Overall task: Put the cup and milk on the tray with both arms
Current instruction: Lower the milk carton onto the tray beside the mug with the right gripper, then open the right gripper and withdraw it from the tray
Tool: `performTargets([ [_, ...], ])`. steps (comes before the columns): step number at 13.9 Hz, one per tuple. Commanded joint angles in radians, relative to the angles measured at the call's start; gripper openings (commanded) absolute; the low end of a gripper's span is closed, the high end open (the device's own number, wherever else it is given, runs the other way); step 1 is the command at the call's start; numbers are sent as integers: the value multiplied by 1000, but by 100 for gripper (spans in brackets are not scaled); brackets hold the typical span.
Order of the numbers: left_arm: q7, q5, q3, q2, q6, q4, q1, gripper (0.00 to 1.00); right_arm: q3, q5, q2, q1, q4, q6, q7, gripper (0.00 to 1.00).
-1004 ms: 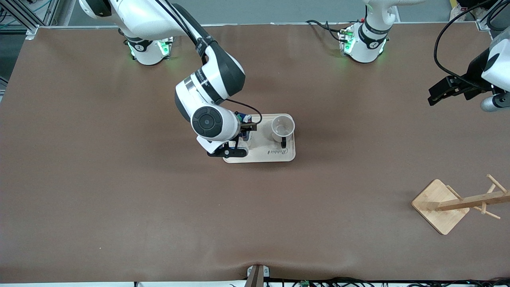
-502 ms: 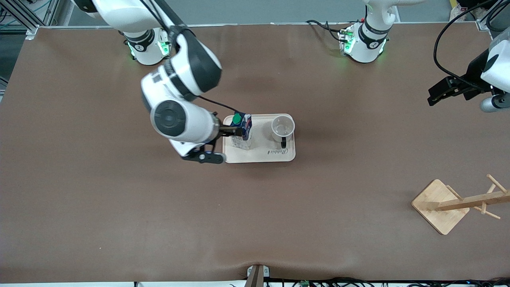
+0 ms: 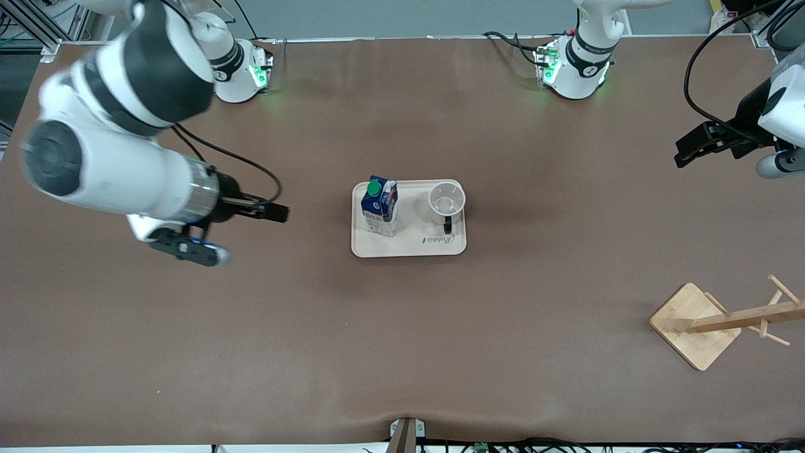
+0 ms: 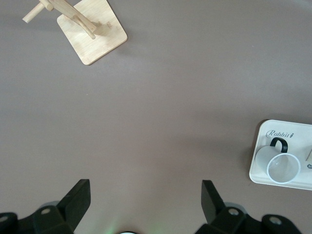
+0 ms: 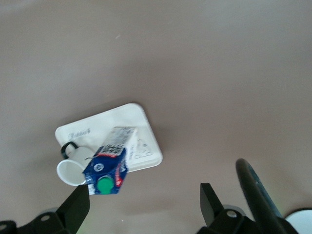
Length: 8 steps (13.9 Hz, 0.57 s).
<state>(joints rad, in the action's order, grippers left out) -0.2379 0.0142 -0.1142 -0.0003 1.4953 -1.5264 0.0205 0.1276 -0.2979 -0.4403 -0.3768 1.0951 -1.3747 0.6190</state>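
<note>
Right gripper (image 3: pixel 277 212) hangs over bare table toward the right arm's end, well apart from the tray (image 3: pixel 409 246); jaws wide open, nothing btwn them. In the right wrist view its two black fingers (image 5: pixel 78 207) stand spread w/ nothing held in the gap.

Tray sits mid-table, cream, rounded corners, long axis running from one arm's end of the table toward the other. "Rabbit" script lies along the edge nearer the front camera.

Milk (image 3: pixel 380 205) stands upright on the tray, at the end toward the right arm. Long axis vertical, gable top up, green cap on the slope facing the robots' bases. From the right wrist cam the carton (image 5: pixel 111 163) shows cap nearest the lens, blue side and printed white panel visible.

Cup (image 3: pixel 446 200) stands upright on the same tray, at the end toward the left arm, just beside the milk but not touching it. Mouth faces up, looks empty inside. Black handle points toward the front camera, at the script.

Wooden rack (image 3: pixel 717 324) sits well apart from the tray, nearer the front camera, toward the left arm's end.

Left gripper (image 3: pixel 695 148) hangs high over that same end of the table, arm waiting. Jaws fully open, nothing held; left wrist view shows fingers (image 4: pixel 79 200) spread over bare table.
</note>
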Motion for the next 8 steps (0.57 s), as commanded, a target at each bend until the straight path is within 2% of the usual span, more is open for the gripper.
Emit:
performTargets([
  [1, -6, -3, -1, 2, -6, 3, -2, 100, -17, 203, 98, 4, 81, 61, -37, 100],
  [2, -6, -5, -1, 2, -4, 3, -1, 100, -16, 227, 141, 15, 133, 55, -97, 100],
  [6, -6, -5, -1, 3, -3, 8, -1, 100, -13, 227, 285, 151, 276, 10, -251, 100],
  [8, -1, -7, -1, 3, -3, 8, 1, 100, -13, 227, 375, 217, 389, -70, -417, 100],
])
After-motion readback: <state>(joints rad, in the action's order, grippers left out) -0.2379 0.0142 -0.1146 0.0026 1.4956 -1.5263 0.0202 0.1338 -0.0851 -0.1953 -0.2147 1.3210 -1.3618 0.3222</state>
